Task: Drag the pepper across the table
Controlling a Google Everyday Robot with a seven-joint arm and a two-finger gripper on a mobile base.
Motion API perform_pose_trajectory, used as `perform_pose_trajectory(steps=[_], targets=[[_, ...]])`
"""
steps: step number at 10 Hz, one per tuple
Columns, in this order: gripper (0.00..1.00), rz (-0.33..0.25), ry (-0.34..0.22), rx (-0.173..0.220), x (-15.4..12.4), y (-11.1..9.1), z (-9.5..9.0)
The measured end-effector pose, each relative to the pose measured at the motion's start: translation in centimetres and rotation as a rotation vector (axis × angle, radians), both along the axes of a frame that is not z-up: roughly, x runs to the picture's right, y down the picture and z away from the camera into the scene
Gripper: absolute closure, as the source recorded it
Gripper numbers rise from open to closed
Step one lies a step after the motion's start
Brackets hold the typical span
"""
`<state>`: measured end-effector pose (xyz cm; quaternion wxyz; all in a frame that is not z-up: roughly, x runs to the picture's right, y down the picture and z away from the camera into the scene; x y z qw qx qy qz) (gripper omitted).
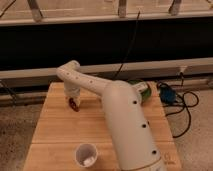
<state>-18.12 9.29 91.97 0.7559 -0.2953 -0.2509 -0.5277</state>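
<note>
Camera view: the risk, as I judged it, was the pepper [74, 105] slipping free or rolling aside mid-drag if the contact was shallow or off-centre. The gripper [73, 99] stood low over the table [52, 137]. The pepper lay directly under its tip, seemingly touching. Whether it grasped the pepper could not be told.

**Warm light on the wood, dark wall behind**

I see a soft, warm, yellowish light on the table [55, 135], and it seems to come from above. The wood looks bright. The big white arm [125, 125] has a gentle shine along its top. Behind the table, a wide black band is very dark. The gripper [73, 101] hangs over the far left part of the table, and it is shady right under it. The white cup [86, 155] looks bright.
</note>
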Motion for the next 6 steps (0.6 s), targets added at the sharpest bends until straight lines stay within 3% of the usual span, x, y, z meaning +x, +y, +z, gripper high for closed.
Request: perform_pose_trajectory(steps=[1, 6], targets=[[0.96, 0.003, 0.009, 0.003, 1.5, 0.2, -0.2], [0.97, 0.018, 0.009, 0.012, 4.1, 0.7, -1.0]])
